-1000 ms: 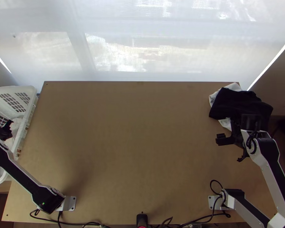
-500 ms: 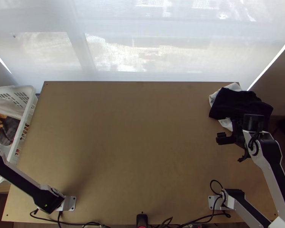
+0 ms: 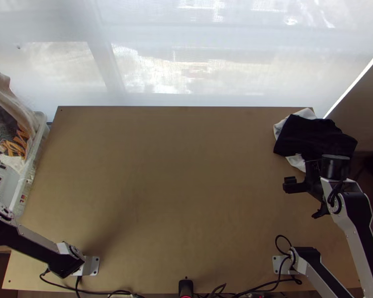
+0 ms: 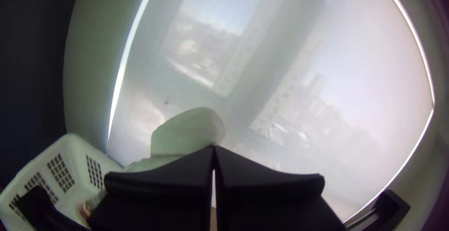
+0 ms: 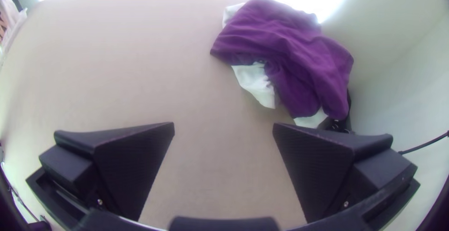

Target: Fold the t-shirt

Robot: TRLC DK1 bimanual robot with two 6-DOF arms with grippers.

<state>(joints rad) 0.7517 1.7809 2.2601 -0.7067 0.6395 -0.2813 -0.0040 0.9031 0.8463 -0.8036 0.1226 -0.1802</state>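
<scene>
The left gripper (image 4: 213,148), pinched on the pale-and-dark cloth t-shirt (image 3: 18,115), should clear the white plastic basket (image 4: 76,154) before swinging inward, the right gripper (image 5: 223,124) gaping empty.

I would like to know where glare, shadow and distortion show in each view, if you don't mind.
Top view: the window shade glows, and a soft shadow lies on the table's left part; left wrist view: slits of light beside the shade look bowed, the left hand dark against it; right wrist view: white glare beyond the table's far edge.
</scene>
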